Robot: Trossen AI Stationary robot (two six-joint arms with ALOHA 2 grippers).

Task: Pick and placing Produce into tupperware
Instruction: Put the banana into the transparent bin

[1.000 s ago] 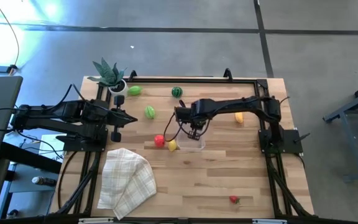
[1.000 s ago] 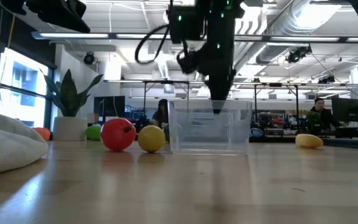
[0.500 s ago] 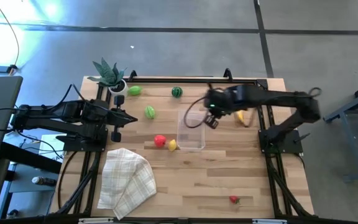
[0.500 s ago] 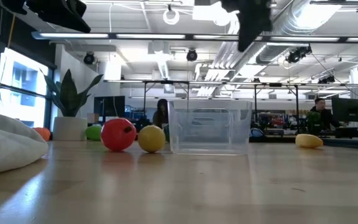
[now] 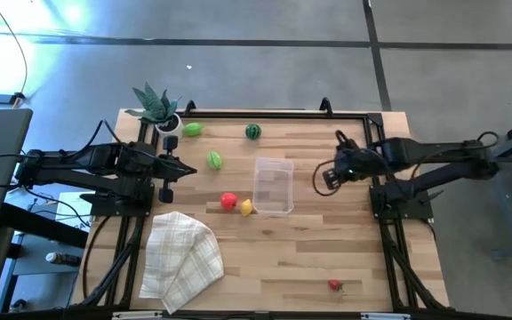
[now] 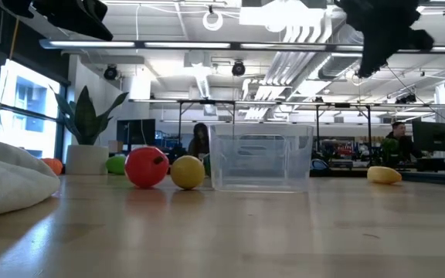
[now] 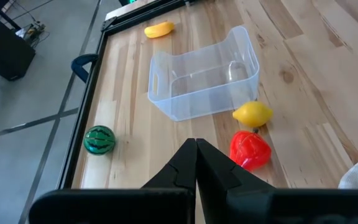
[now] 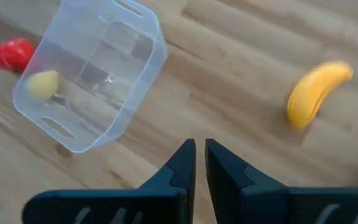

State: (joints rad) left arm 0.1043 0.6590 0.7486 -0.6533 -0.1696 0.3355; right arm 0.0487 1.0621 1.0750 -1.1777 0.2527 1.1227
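We've got the empty tupperware (image 5: 273,186) mid-surface, red (image 5: 228,201) and yellow produce (image 5: 246,207) just beside it. Right jaws (image 5: 327,177) nearly shut on nothing, raised beside the tub; left jaws (image 5: 194,172) shut, empty.

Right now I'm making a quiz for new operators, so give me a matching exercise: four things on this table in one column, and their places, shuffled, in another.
Things:
1. clear plastic tub
2. yellow toy banana
3. small red toy strawberry
4. dark green toy watermelon

Places:
A. near the table's front edge, far from the rest
B. at the table's middle, nothing in it
C. near the back edge, behind the tub
D. on the bare wood on the tub's right side, apart from it

Pairs: 1-B, 2-D, 3-A, 4-C
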